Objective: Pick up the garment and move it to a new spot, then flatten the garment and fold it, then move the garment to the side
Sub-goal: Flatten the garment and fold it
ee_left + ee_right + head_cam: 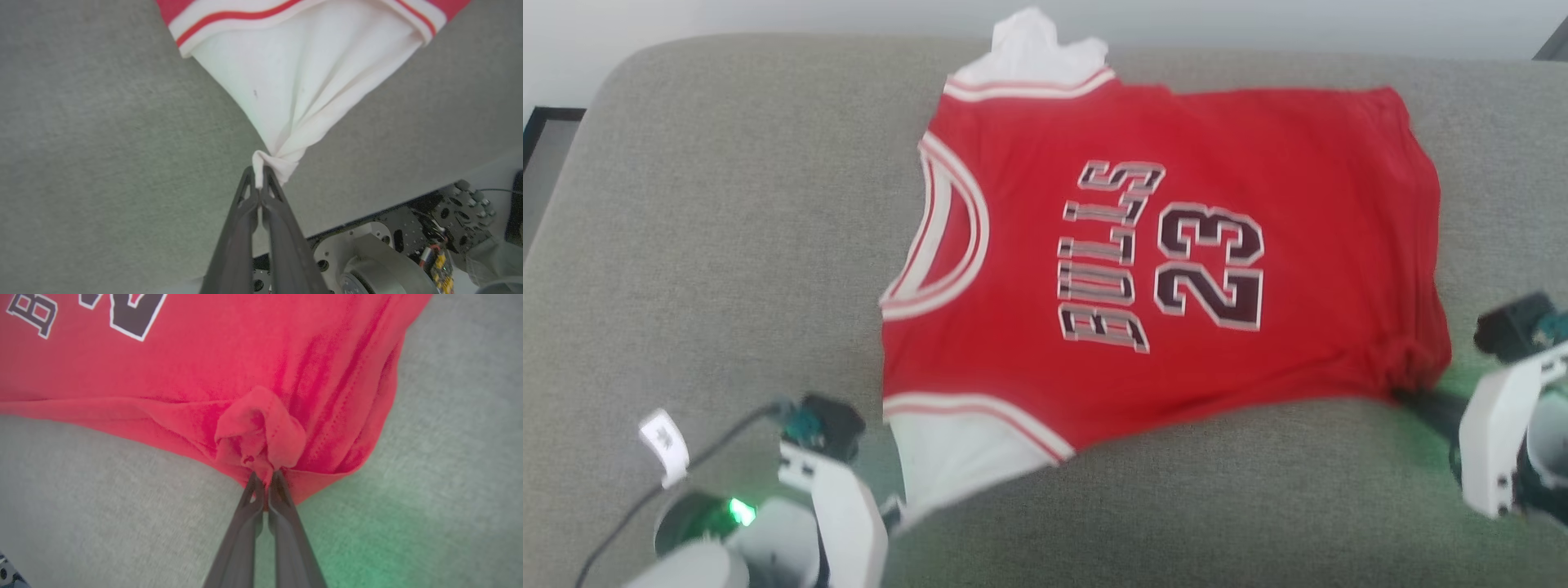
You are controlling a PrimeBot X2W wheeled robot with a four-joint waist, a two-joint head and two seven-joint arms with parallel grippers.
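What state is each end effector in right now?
Left end effector: closed, pinching the white sleeve of the small red fabric jersey shirt.
Right end effector: closed, pinching a bunched red hem corner of the same shirt.

The left gripper (258, 175), its two long dark fingers pressed together, pinches the white sleeve tip of the red jersey garment (294, 81), and its pale left wrist (837, 498) sits low. The right gripper (267, 479) clamps a bunched red corner, its pale right wrist (1494, 433) also low.
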